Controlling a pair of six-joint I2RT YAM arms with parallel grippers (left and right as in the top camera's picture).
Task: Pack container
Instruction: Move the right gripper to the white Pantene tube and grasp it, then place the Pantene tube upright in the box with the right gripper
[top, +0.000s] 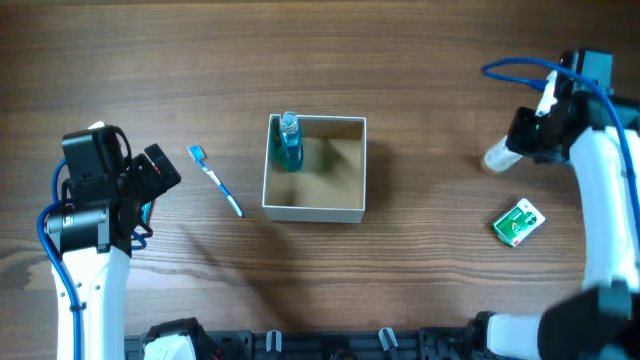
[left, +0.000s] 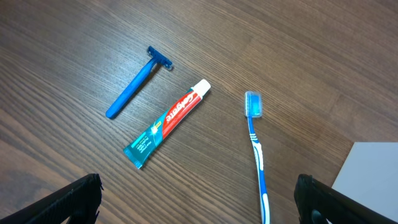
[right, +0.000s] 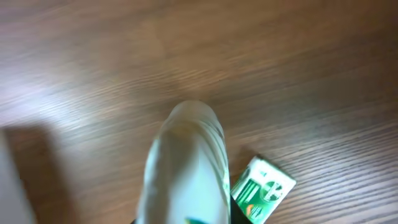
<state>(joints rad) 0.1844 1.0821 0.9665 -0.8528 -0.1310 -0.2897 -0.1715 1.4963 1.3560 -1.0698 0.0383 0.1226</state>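
Right jaws clamped on the pale bottle (right: 186, 168) near the surface's right edge, surely bound for the container (top: 314, 213); left jaws gape above the toothpaste (left: 166, 124).

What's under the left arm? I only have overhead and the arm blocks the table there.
Observer: The left wrist view shows a blue razor and a toothpaste tube lying flat on the table. The tube is between the razor and the toothbrush, and none of them touch.
Operator: Is the left gripper holding anything?
Observer: No. The left gripper is open wide above those items, with nothing between its fingers.
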